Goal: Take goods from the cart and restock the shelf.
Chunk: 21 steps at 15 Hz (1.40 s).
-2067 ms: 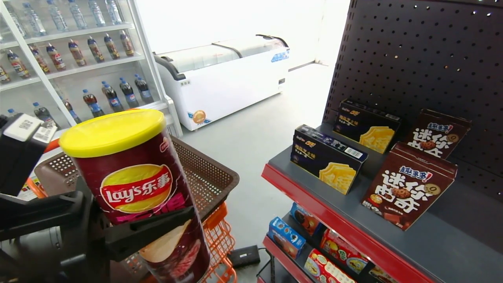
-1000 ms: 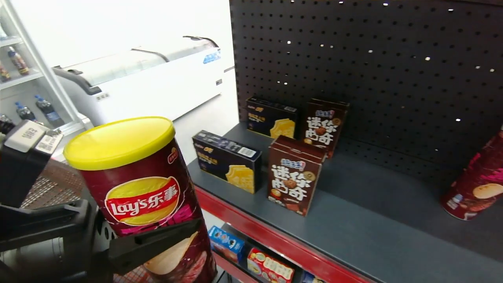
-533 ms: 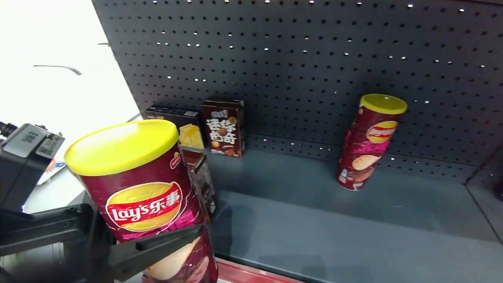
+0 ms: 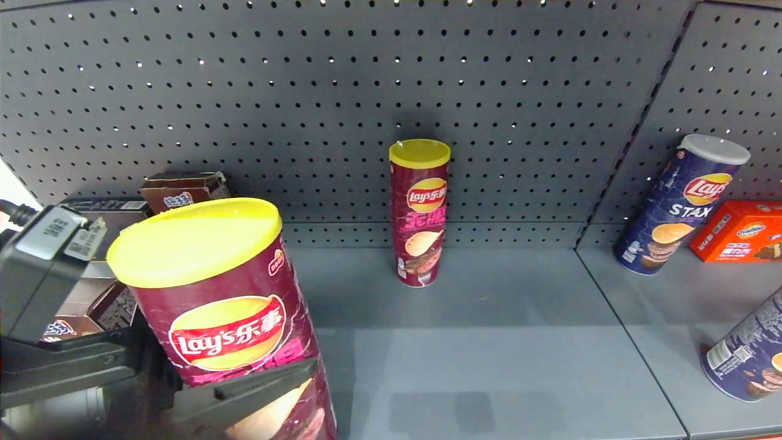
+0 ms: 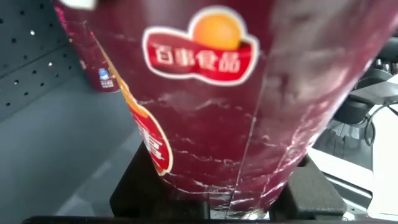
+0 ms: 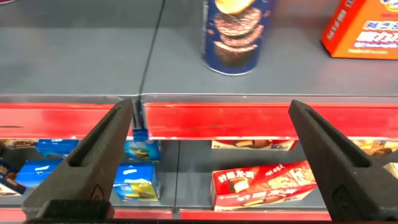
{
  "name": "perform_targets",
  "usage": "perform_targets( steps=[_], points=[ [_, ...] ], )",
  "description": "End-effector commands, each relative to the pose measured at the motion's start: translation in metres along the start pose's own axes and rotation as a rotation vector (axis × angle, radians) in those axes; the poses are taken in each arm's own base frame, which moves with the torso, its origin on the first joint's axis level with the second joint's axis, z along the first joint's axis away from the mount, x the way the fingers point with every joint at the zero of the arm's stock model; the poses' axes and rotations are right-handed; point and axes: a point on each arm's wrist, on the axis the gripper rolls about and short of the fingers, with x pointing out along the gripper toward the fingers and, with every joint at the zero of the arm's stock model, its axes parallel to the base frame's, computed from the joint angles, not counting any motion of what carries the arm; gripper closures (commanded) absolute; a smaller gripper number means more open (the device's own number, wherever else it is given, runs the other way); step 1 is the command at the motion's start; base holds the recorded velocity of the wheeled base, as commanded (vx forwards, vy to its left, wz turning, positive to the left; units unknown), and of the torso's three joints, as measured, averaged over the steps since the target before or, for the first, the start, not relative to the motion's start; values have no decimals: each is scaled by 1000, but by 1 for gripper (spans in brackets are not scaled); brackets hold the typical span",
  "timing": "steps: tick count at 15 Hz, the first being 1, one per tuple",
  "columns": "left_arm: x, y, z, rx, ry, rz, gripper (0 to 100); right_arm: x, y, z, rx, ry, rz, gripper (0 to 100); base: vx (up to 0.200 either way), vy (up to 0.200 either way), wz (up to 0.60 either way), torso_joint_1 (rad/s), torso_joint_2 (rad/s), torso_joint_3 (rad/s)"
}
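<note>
Grey shelf (image 4: 489, 342) now faced instead of cart, left fingers (image 4: 244, 385) grasping chip can (image 4: 208, 287), right fingers (image 6: 93, 168) spread

Retail shop aisle: a grey display shelf (image 4: 489, 342) with a perforated pegboard back panel (image 4: 305, 91) and red front edge (image 6: 249, 118) carries tall crisp canisters (image 4: 420, 211) and an orange snack box (image 4: 736, 232) facing outward, with more boxed biscuits (image 6: 258, 183) stocked on the tier below

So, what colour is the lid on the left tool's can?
The held can has a yellow lid; head view shows it best.
</note>
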Motion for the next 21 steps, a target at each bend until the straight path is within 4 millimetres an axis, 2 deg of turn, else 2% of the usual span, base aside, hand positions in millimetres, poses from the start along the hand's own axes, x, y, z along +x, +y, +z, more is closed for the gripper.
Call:
perform_targets(
  steps=[1, 13, 14, 15, 17, 19, 21],
  points=[
    [0, 0, 0, -1, 0, 0, 100, 0, 0, 0, -1, 0, 1, 0, 0, 0, 0, 0, 0, 0],
    [-2, 2, 4, 4, -15, 22, 100, 0, 0, 0, -1, 8, -7, 0, 0, 0, 0, 0, 0, 0],
    [-2, 3, 4, 3, -15, 26, 100, -3, 0, 34, -1, -55, -18, 0, 0, 0, 0, 0, 0, 0],
    [0, 7, 3, -7, -7, 42, 100, 6, -1, 87, 15, -25, -2, 0, 0, 0, 0, 0, 0, 0],
    [1, 9, -4, -16, 17, 44, 100, 5, 0, 104, 6, -46, 84, 0, 0, 0, 0, 0, 0, 0],
    [1, 7, -7, -20, 27, 39, 100, 4, 0, 109, -37, -63, 136, 0, 0, 0, 0, 0, 0, 0],
    [1, 8, -7, -23, 28, 42, 100, 10, 2, 136, -60, -84, 240, 0, 0, 0, 0, 0, 0, 0]
  ],
)
